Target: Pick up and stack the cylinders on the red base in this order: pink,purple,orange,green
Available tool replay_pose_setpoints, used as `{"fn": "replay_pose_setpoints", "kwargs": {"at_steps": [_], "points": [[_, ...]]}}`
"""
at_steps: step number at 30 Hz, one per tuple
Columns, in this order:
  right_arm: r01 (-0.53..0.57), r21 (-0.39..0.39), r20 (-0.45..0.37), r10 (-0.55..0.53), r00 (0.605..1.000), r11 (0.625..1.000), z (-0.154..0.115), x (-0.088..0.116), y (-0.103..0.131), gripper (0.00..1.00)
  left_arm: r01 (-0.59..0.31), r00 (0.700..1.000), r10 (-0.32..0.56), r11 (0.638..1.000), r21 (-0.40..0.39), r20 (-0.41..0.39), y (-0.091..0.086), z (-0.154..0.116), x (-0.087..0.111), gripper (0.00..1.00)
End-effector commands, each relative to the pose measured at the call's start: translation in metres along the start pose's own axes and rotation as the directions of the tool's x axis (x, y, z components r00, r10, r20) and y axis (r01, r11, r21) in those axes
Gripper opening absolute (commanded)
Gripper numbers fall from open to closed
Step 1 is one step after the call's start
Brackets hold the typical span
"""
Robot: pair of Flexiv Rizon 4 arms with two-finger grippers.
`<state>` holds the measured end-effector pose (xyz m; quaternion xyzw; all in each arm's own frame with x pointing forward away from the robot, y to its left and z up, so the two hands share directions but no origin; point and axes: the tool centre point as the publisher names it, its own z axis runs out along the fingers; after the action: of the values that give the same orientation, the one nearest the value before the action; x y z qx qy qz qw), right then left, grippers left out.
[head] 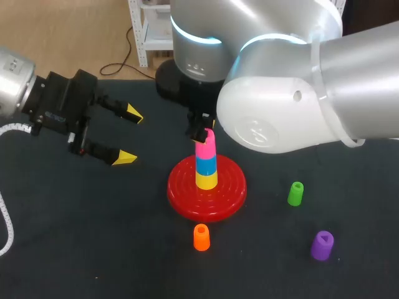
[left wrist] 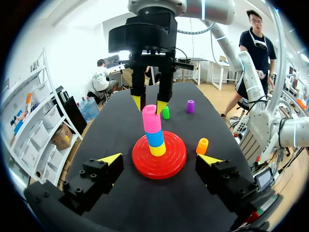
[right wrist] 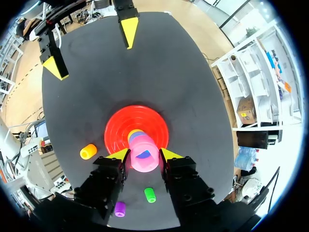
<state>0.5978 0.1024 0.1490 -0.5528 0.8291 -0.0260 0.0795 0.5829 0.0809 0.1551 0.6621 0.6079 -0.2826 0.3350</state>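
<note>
So, in the head view the dark table (head: 93,249) carries everything. Right arm (head: 324,93) comes in big from 2 o'clock, and the left arm (head: 12,81) sits out at 10 o'clock of the red base (head: 187,196). The left gripper (head: 128,136) is spread wide with nothing in it. The right gripper (right wrist: 145,154) is clamped on the pink cylinder (head: 205,149), which sits on the blue (head: 206,165) and yellow (head: 207,180) pieces at the base's middle. Loose on the table around the base: purple cylinder (head: 322,245) at 4 o'clock, green cylinder (head: 295,194) at 3, orange cylinder (head: 201,237) at 6.
</note>
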Motion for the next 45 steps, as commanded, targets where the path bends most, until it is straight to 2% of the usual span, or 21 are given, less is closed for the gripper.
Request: {"fn": "replay_pose_setpoints", "kwargs": {"at_steps": [1,12,28,34,45], "points": [[0.000,-0.002,0.001,0.000,1.000,1.000,-0.004,0.005,0.001,0.00,-0.003,1.000,0.003,1.000,-0.002,0.005,0.000,0.000,0.002,1.00],[-0.005,-0.002,-0.014,0.005,1.000,1.000,0.005,0.006,0.000,0.00,-0.003,1.000,0.003,1.000,-0.002,0.005,0.000,0.000,0.002,1.00],[-0.039,-0.013,-0.037,0.038,0.999,0.999,0.019,-0.007,-0.001,0.00,-0.003,1.000,0.003,1.000,-0.002,0.005,0.000,0.000,0.002,1.00],[-0.033,0.001,-0.060,0.033,0.998,0.999,0.030,0.001,-0.003,0.00,-0.003,1.000,0.003,1.000,-0.002,0.005,0.000,0.000,0.002,1.00],[-0.040,0.007,-0.014,0.040,0.999,0.999,0.007,0.003,-0.009,0.00,-0.003,1.000,0.003,1.000,-0.002,0.005,0.000,0.000,0.002,1.00]]}}
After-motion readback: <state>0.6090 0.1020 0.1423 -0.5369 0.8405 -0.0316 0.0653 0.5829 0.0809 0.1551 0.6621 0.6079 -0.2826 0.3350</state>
